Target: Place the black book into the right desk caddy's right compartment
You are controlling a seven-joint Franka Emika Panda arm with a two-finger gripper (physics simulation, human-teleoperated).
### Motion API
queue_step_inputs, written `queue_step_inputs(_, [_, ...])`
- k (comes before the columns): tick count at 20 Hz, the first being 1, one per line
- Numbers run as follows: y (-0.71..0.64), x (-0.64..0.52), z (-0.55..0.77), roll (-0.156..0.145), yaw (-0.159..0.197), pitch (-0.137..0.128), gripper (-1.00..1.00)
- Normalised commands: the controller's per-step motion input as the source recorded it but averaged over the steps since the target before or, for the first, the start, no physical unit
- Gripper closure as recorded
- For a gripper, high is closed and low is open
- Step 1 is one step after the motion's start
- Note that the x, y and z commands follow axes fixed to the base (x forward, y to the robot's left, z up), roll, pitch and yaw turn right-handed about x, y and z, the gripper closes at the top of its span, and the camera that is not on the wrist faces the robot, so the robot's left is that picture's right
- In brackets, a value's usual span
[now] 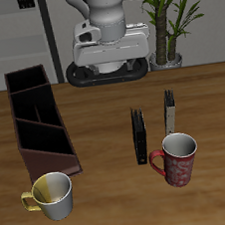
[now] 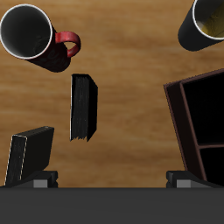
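Observation:
The black book stands on its edge on the wooden table, just behind the red mug. It also shows in the wrist view. The right desk caddy is a long maroon-brown tray with a black inside and several dividers; part of it shows in the wrist view. My gripper hangs high above the back of the table, far from both. In the wrist view the gripper is open and empty, its fingertips wide apart.
A dark book with a pale grey edge stands farther back than the red mug, and shows in the wrist view. A yellow mug sits by the caddy's front end. A potted plant stands at the back.

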Motion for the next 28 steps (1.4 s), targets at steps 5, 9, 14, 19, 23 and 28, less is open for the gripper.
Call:
queue_step_inputs(5, [0.03,0.3,-0.17,-0.048,-0.01,0.033,-1.0])
queue_step_inputs(9, [0.14,0.26,-0.22,-0.087,0.001,0.017,-1.0])
queue_step_inputs(14, [0.18,0.14,-0.24,-0.036,0.001,0.019,-1.0])
queue_step_inputs(19, [0.21,0.05,-0.23,-0.006,-0.01,0.03,-1.0])
queue_step_inputs(23, [0.17,0.02,-0.3,0.013,0.062,0.011,-1.0])
queue_step_inputs(28, [0.07,0.04,-0.34,0.005,0.009,0.005,-1.0])
